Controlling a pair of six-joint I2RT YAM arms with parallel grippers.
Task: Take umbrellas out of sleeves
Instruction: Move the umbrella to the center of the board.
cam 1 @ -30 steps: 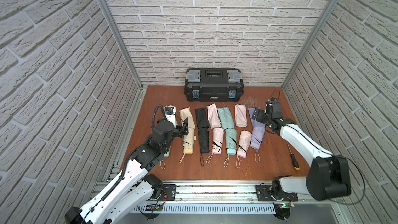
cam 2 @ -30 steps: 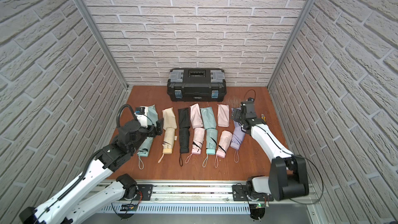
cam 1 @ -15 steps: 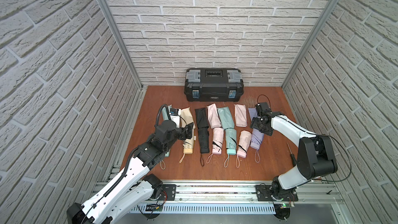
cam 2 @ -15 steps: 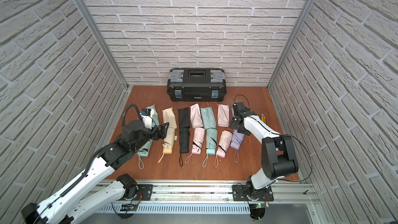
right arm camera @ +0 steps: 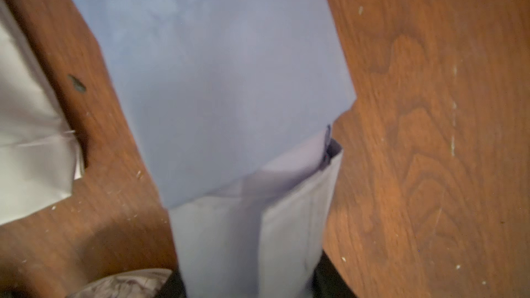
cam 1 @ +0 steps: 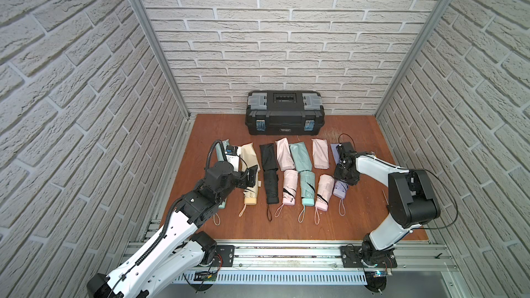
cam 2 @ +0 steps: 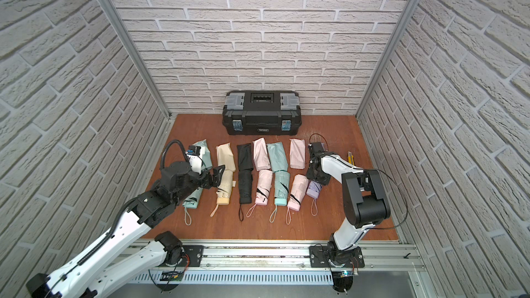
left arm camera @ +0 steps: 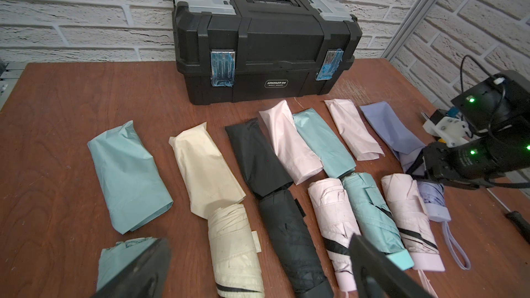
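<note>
Several umbrellas lie in a row on the wooden table, each in front of its flat sleeve. At the right end, the lavender umbrella (cam 1: 340, 190) (right arm camera: 252, 239) still runs under the edge of the lavender sleeve (cam 1: 334, 150) (right arm camera: 215, 81). My right gripper (cam 1: 344, 178) (right arm camera: 249, 288) is down over it, a dark finger pressed on either side of the rolled fabric. My left gripper (cam 1: 252, 177) (left arm camera: 258, 270) hovers open above the cream umbrella (cam 1: 250, 193) (left arm camera: 235, 250), holding nothing. The left arm covers most of the leftmost mint umbrella (cam 2: 191, 197).
A black toolbox (cam 1: 284, 116) stands at the back wall, behind the sleeves. A small yellow-handled tool (cam 2: 350, 156) lies behind the right forearm. Brick walls close in on the left, right and back. Wrist loops trail toward the front edge.
My right gripper came forward from the back of the lavender sleeve to the lavender umbrella and its jaws closed in. The left gripper drifted right, toward the cream umbrella.
</note>
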